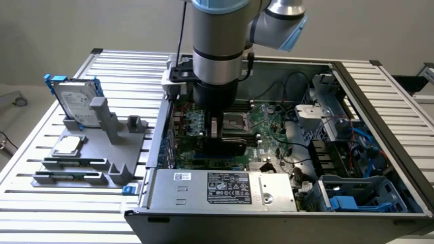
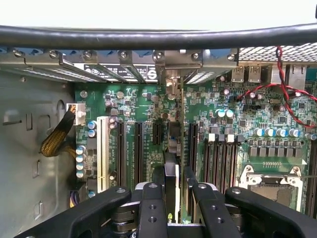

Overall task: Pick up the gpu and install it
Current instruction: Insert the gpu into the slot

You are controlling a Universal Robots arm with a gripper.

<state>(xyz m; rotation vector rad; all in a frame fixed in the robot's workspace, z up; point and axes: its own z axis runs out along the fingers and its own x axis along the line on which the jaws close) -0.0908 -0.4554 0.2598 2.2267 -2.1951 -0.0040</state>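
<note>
In the wrist view the gpu [image 2: 172, 148] stands edge-on between my two black fingers [image 2: 159, 174], its silver end bracket [image 2: 172, 84] up against the case's rear slot openings. My gripper [image 2: 172, 174] is shut on it, directly over the black expansion slots of the green motherboard [image 2: 143, 104]. I cannot tell whether the card's lower edge is seated in a slot. In the exterior view my gripper [image 1: 220, 127] reaches down into the open computer case [image 1: 352, 81], with the black gpu [image 1: 227, 145] below it, just above the motherboard [image 1: 268, 119].
A grey fixture [image 1: 101, 152] at the exterior view's left holds a blue-framed hard drive [image 1: 74, 101] and a CPU chip [image 1: 68, 146]. The power supply [image 1: 224, 188] fills the case's near end. A thick black cable [image 2: 148, 37], red-black wires [image 2: 290, 101] and the CPU socket [image 2: 272, 173] lie nearby.
</note>
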